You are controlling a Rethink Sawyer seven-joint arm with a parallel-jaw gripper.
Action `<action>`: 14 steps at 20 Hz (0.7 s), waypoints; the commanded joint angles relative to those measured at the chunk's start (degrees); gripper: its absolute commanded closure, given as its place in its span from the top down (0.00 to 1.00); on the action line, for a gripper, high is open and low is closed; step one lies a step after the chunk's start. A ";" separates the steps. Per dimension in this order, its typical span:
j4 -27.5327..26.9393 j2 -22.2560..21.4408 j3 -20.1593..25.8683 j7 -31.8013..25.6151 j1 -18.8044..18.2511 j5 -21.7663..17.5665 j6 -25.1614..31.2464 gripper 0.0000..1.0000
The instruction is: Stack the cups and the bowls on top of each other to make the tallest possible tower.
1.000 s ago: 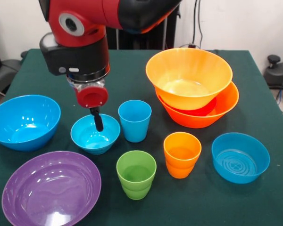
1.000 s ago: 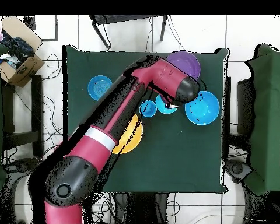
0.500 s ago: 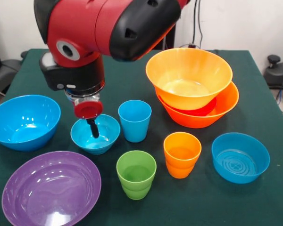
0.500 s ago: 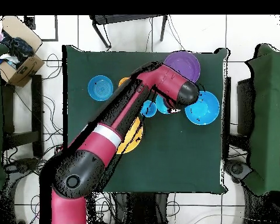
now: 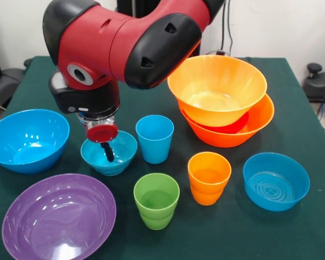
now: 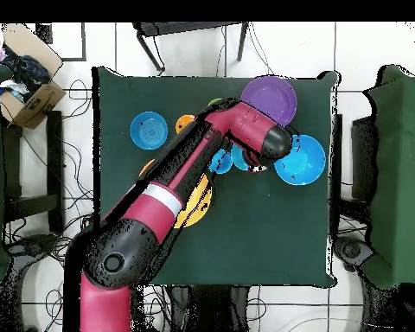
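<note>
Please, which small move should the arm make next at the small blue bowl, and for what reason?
Probably close on the bowl's wall and lift. In the front view the pincer already reaches down inside the small blue bowl, near its bottom, and the pile of orange bowls where it could go stands apart on the table.

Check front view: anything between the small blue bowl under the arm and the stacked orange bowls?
Yes. In the front view the blue cup stands upright between the small blue bowl and the stacked orange bowls, close beside the bowl's rim; whether they touch is unclear.
</note>
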 commanded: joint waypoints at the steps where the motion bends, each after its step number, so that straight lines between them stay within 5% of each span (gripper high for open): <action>1: -3.87 0.46 7.25 -6.38 -0.87 2.84 6.04 1.00; 14: -1.70 -1.61 6.67 -7.14 -0.20 3.02 5.08 1.00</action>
